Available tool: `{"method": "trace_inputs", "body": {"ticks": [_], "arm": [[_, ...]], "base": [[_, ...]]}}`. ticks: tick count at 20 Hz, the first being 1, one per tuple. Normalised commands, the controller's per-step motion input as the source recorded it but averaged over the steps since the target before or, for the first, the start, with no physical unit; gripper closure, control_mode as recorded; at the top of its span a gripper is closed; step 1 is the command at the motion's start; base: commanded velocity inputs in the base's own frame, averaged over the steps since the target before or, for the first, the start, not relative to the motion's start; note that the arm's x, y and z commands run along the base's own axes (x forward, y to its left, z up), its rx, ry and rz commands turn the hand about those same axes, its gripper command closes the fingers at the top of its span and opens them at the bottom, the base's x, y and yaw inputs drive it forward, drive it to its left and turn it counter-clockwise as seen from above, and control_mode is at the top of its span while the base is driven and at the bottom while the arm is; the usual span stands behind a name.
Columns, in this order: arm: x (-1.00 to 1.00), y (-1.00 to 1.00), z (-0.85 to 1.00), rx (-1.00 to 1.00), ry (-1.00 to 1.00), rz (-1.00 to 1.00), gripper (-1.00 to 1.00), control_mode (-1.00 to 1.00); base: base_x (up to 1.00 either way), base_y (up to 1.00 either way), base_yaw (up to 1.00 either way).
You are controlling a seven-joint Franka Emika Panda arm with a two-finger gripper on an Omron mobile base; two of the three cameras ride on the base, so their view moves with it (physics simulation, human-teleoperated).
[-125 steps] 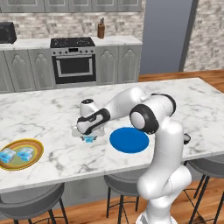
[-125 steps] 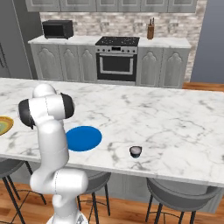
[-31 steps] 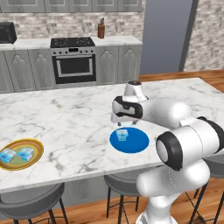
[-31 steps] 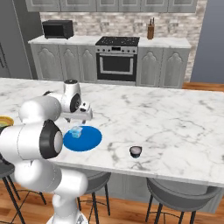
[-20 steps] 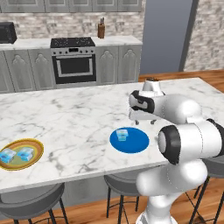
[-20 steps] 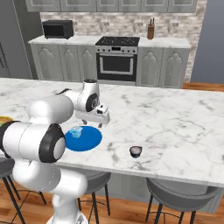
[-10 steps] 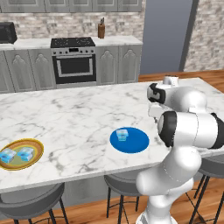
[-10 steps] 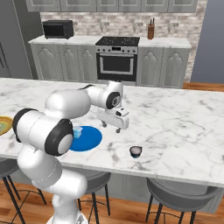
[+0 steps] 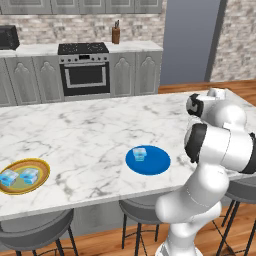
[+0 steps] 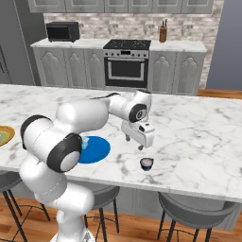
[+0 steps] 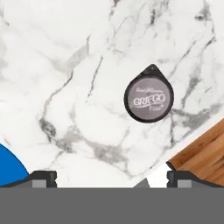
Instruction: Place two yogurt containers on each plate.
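The bright blue plate (image 9: pixel 152 162) lies near the counter's front edge with one pale-blue yogurt container (image 9: pixel 139 154) on its left part. Far to the left, the gold-rimmed plate (image 9: pixel 40 167) carries two yogurt containers (image 9: pixel 9 177) (image 9: pixel 30 174). My gripper (image 10: pixel 134 143) hangs open and empty well above the marble, to the right of the blue plate (image 10: pixel 97 150), which my arm partly hides. In the hand view my gripper (image 11: pixel 111 179) shows a wide gap between its fingertips (image 11: pixel 41 177), and the blue plate's edge (image 11: pixel 8 168) sits at the lower left.
A small dark round cup (image 10: pixel 147 163) with a grey lid reading GRIEGO (image 11: pixel 148 99) stands near the counter's front edge, just right of my gripper. Wooden floor (image 11: pixel 201 153) lies beyond that edge. Stools stand under the counter.
My arm has swung right, from above the blue plate to above the marble beside the dark cup. The gripper stays open, and the yogurt container rests on the blue plate.
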Motion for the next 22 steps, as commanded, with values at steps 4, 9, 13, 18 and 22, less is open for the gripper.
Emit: {"method": "trace_inputs", "body": {"ticks": [4, 9, 13, 18, 22], "arm": [[-0.1, -0.33, -0.01, 0.0, 0.0, -0.07, -1.0, -1.0], [-0.03, -0.32, -0.07, 0.0, 0.0, -0.06, -1.0, -1.0], [0.0, -0.24, -0.18, 0.0, 0.06, -0.02, -1.0, -1.0], [0.0, -0.16, -0.25, 0.0, 0.07, 0.0, -1.0, -1.0], [0.0, -0.12, -0.25, 0.0, 0.01, 0.0, -1.0, -1.0]], "base": [[0.0, 0.0, 0.0], [0.0, 0.0, 0.0], [0.0, 0.0, 0.0], [0.0, 0.0, 0.0], [0.0, 0.0, 0.0]]}}
